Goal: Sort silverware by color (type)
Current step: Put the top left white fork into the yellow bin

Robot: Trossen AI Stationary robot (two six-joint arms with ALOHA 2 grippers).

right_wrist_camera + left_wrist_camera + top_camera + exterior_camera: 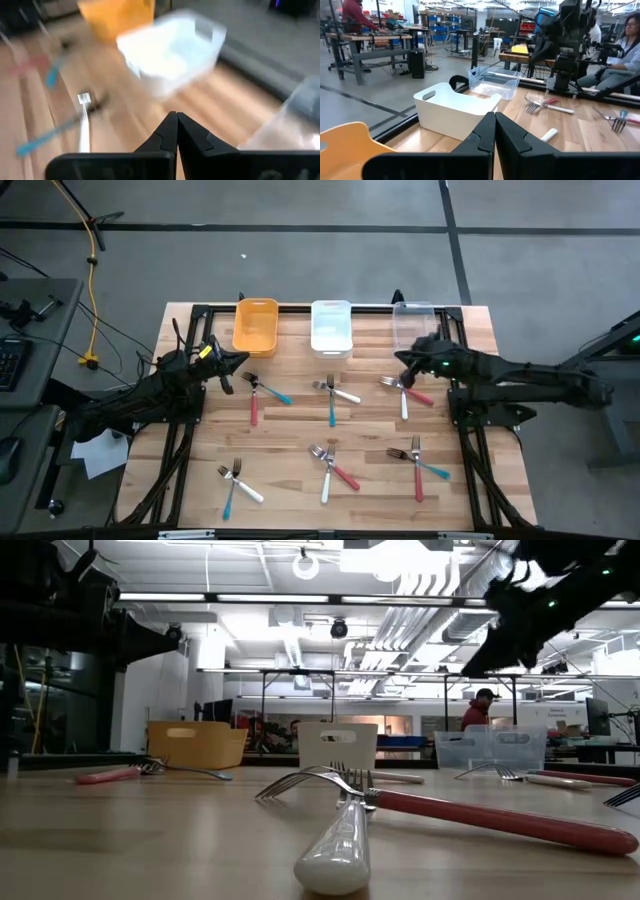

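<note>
— Where's the silverware?

— Small metal-headed forks with red, teal or white plastic handles (331, 402) lie scattered over the wooden table (290, 450) (none inside a bin).

— And the claws?

— Left gripper (240, 359) near the orange bin (256, 326), right gripper (402, 360) beside the clear bin (415, 326); both clenched, empty.

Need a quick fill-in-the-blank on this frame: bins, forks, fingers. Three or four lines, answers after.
1. Three bins stand along the table's far edge: an orange bin, a white bin and a ____ bin.
2. The forks lie on the table in ____ separate clusters.
3. The left gripper has its fingers ____.
4. The right gripper holds ____.

Missing words: clear; six; shut; nothing
</note>
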